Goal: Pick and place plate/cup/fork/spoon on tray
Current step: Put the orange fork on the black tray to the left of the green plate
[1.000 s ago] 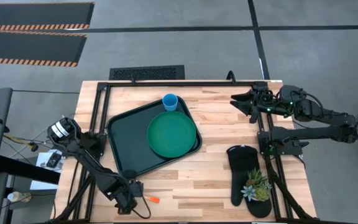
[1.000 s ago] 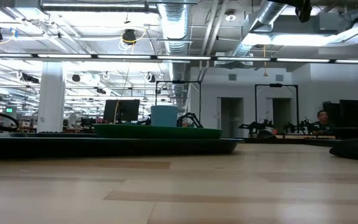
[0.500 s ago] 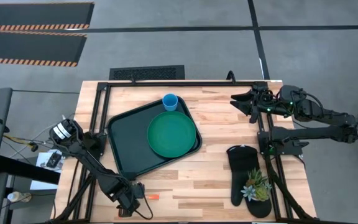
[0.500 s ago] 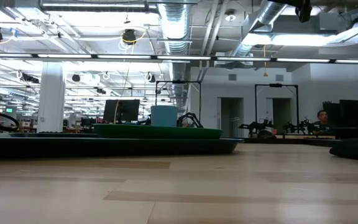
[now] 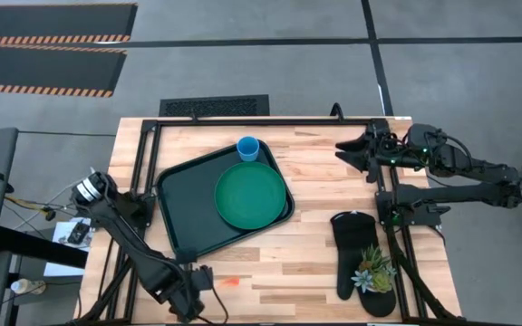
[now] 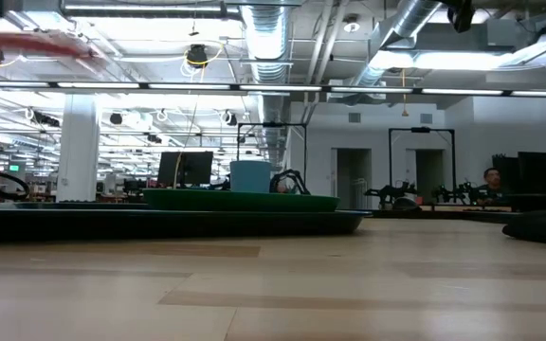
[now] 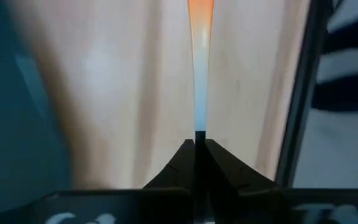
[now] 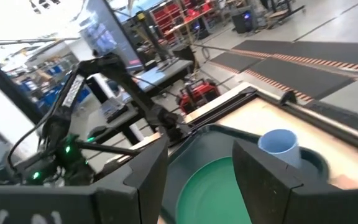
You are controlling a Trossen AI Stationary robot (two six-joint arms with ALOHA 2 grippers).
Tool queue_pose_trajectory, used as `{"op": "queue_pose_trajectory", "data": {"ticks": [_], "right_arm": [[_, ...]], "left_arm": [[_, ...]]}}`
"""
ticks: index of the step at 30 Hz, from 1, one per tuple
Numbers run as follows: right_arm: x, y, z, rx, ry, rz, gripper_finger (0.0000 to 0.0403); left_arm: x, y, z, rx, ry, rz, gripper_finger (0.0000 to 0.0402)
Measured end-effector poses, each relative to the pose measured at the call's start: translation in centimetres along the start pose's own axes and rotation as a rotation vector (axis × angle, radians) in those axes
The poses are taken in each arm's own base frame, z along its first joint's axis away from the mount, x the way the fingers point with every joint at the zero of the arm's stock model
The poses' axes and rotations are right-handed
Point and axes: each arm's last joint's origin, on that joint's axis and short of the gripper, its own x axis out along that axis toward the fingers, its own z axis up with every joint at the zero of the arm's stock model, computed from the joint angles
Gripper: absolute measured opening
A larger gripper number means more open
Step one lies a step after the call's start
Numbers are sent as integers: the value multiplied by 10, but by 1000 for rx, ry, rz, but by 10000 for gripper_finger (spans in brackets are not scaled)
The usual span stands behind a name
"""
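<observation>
The left hand (image 7: 199, 144) is pinched closed on the small fork with silver tines and an orange handle (image 7: 199, 68), over the light wooden tabletop (image 5: 315, 181) near its front edge — just off the big dark rectangular tray (image 5: 181, 208), which carries the round bright green plate (image 5: 250, 196) and small light blue cup (image 5: 248, 148). The right hand (image 8: 199, 168) waits with fingers spread, holding nothing, at the far right.

Fork (image 7: 199, 68) blurred (tines hidden); spoon unseen

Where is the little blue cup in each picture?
High view: the cup stands at the tray's far edge, beside the green plate.
Low view: its top shows behind the plate.
Left wrist view: not in it.
Right wrist view: cup just past the plate.
Shared landmark: the green plate.
</observation>
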Motion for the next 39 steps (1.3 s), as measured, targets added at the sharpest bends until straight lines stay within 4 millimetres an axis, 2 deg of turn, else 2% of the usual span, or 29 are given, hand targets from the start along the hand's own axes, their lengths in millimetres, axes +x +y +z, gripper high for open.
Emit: {"op": "queue_pose_trajectory", "data": {"ticks": [3,8,16,21,24,27,29,34,39], "right_arm": [[5,1,-2,28,31,25,205],[21,5,-7,30,78,65,205],[63,18,-14,115,67,163,205],[90,26,-7,219,-53,316,205],[101,29,-2,295,-130,410,205],[112,30,-1,386,-162,490,205],[120,31,-2,446,-177,530,205],[140,30,-8,592,-253,659,205],[163,28,-11,660,-330,773,205]], "left_arm": [[-23,5,6,-50,-98,84,3],[-67,31,16,-180,-391,201,5],[-152,91,28,-322,-965,380,5],[-201,122,37,-358,-1177,479,6],[-227,134,49,-274,-1239,452,6],[-251,142,63,-55,-1358,333,6],[-262,148,71,74,-1449,325,6],[-267,169,85,288,-1471,482,6],[-267,189,102,407,-1553,421,6]]}}
